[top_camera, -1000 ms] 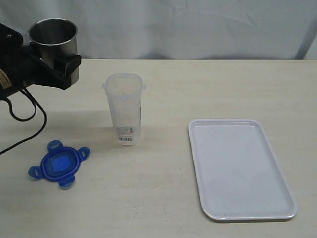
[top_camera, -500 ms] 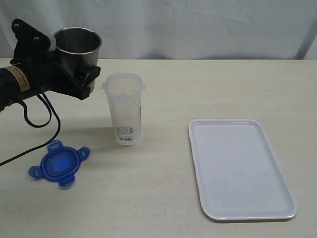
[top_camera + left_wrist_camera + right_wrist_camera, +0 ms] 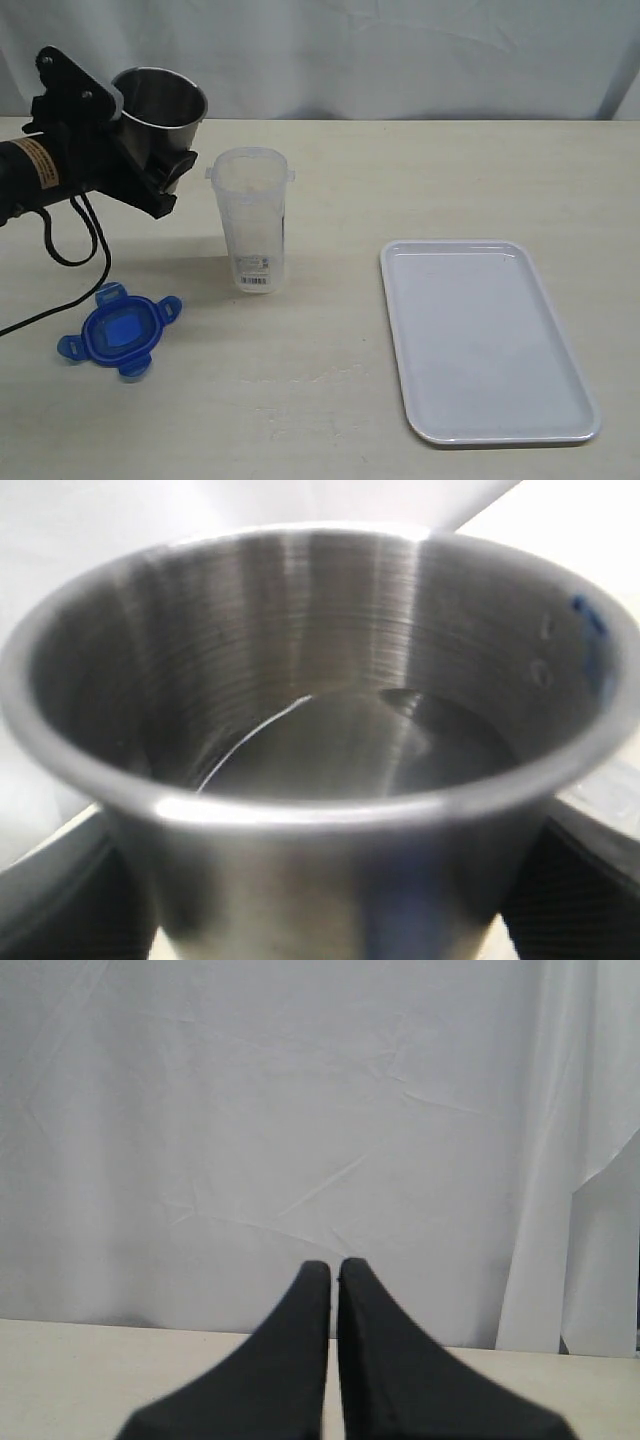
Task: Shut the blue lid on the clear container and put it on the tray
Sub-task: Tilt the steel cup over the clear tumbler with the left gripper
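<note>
Noted clear container (image 3: 253, 220) upright on tabletop (image 3: 330, 420), tall, narrow, open-topped, white barcode label near base; found blue lid (image 3: 119, 331) flat on tabletop nearby, translucent, four tabs splayed, not touching container; logged white rimmed tray (image 3: 487, 340) well apart on the other side; saw left end effector (image 3: 155, 140) grasping steel cup (image 3: 160, 100), raised beside container's rim; right end effector (image 3: 333, 1290) clenched, holding nothing.

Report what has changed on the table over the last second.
The left end effector, gripping the steel cup, carried it rightward in the exterior view and slightly down. It ended close beside the rim of the clear container, and the cup now seems to lean a little toward it. Nothing was picked up or released. The clear container, blue lid and tray stayed put.
</note>
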Motion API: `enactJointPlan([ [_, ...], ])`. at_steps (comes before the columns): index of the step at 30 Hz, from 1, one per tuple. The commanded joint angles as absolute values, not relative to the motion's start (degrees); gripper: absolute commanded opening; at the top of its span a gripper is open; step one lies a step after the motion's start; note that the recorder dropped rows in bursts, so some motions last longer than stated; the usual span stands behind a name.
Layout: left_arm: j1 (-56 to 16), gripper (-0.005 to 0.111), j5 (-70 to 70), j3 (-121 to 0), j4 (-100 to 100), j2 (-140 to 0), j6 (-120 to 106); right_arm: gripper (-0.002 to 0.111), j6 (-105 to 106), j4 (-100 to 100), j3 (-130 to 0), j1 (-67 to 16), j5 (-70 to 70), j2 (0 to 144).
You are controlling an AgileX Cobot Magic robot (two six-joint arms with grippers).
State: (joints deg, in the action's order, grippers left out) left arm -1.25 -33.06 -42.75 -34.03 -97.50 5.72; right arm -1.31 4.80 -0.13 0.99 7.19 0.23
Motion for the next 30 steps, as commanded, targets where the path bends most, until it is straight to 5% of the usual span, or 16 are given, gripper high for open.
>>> enactJointPlan([
  [1,-2.1,0.0,-36.01,-43.06,-33.84,-96.51,4.54,0.004,-1.55,4.68,0.0,1.15,7.39,0.0],
  [30,-3.87,0.0,-36.32,-43.06,-33.37,-96.51,-11.0,0.004,-1.79,4.68,0.0,1.15,7.39,0.0],
])
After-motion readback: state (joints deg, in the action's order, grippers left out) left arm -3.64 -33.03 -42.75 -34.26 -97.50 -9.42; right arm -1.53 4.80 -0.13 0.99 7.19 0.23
